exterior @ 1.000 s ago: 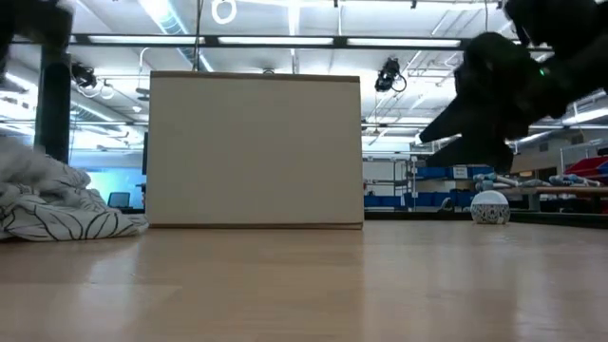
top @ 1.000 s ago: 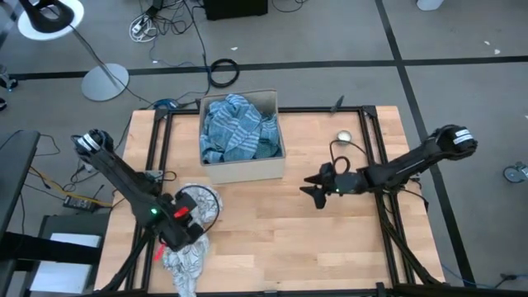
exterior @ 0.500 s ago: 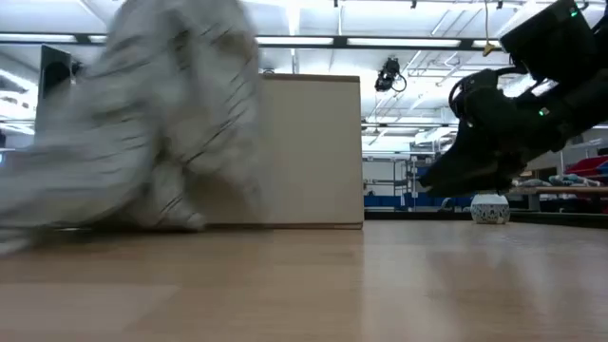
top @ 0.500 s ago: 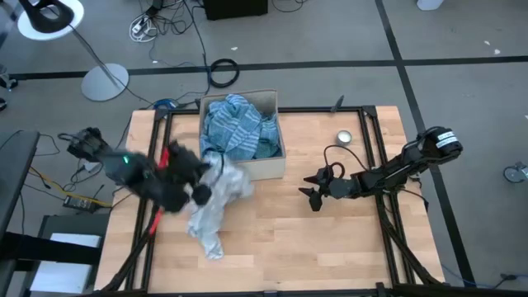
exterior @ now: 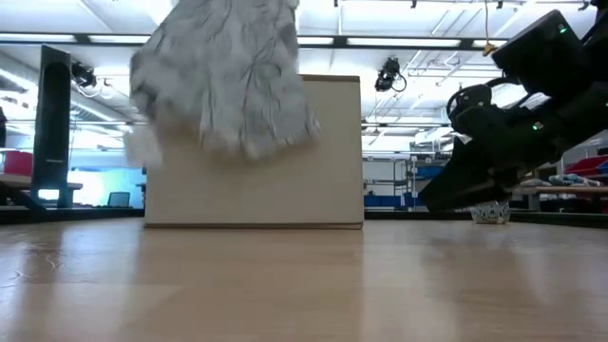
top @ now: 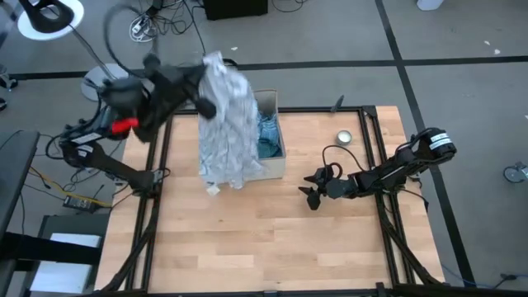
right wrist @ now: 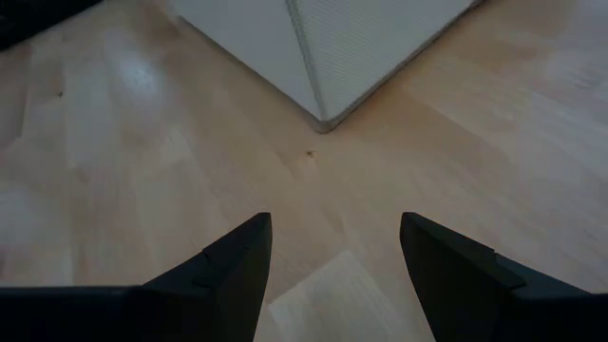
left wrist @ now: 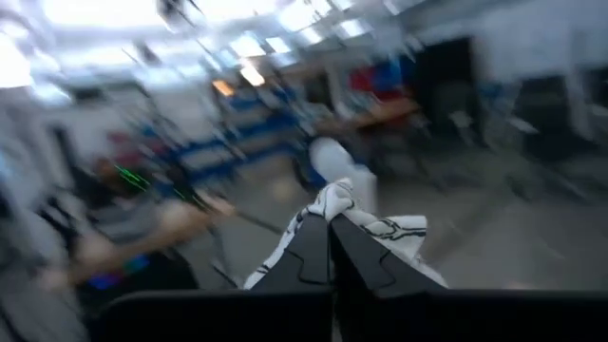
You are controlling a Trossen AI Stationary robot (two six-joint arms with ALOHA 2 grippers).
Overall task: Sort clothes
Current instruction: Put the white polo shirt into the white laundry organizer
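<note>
Aloft, left fingers [left wrist: 331, 249] pinch patterned garment [top: 224, 124] over box [top: 272, 161]; right fingers [right wrist: 242, 275] spread, empty.

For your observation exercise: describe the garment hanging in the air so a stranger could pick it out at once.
Find the cardboard box at the table's far edge. Hanging over it from the raised left gripper is the white-grey patterned garment; the blue-striped clothes lie inside the box.

Overhead and table-level cameras both see the box [top: 272, 157]; the left wrist camera faces the room, the right one the table.
</note>
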